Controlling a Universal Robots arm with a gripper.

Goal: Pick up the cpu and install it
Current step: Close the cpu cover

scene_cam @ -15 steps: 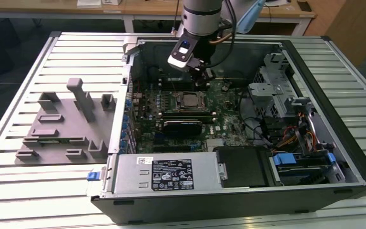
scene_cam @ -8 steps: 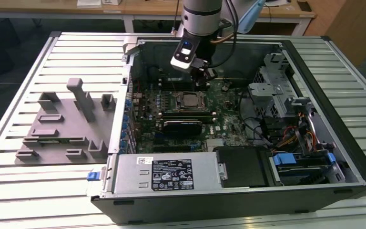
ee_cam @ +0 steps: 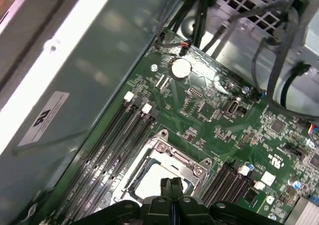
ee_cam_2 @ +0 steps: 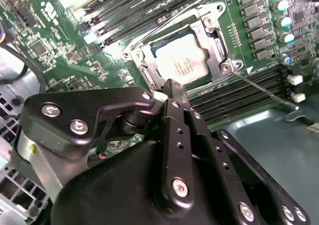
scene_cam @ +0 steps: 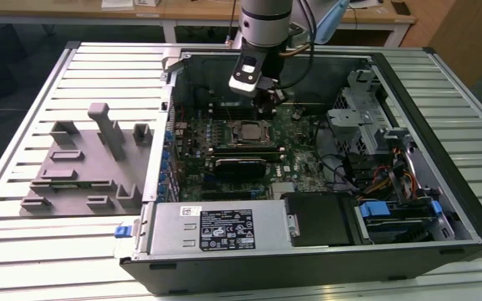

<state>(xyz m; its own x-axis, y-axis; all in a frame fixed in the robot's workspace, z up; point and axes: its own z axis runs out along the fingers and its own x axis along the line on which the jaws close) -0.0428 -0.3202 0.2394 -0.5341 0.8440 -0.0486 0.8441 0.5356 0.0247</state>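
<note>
cpu [ee_cam_2: 182, 60] seated in socket frame [ee_cam_2: 220, 42] (silver top showing), pincer [ee_cam_2: 171, 87] clenched empty close over it

Even bright light, white glare along the case wall [ee_cam: 82, 73]

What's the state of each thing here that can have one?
cpu: seated in the socket, top uncovered.
end effector: shut, holding nothing, over the socket's edge.
case: lying on its side, open.
memory slots: empty.
</note>
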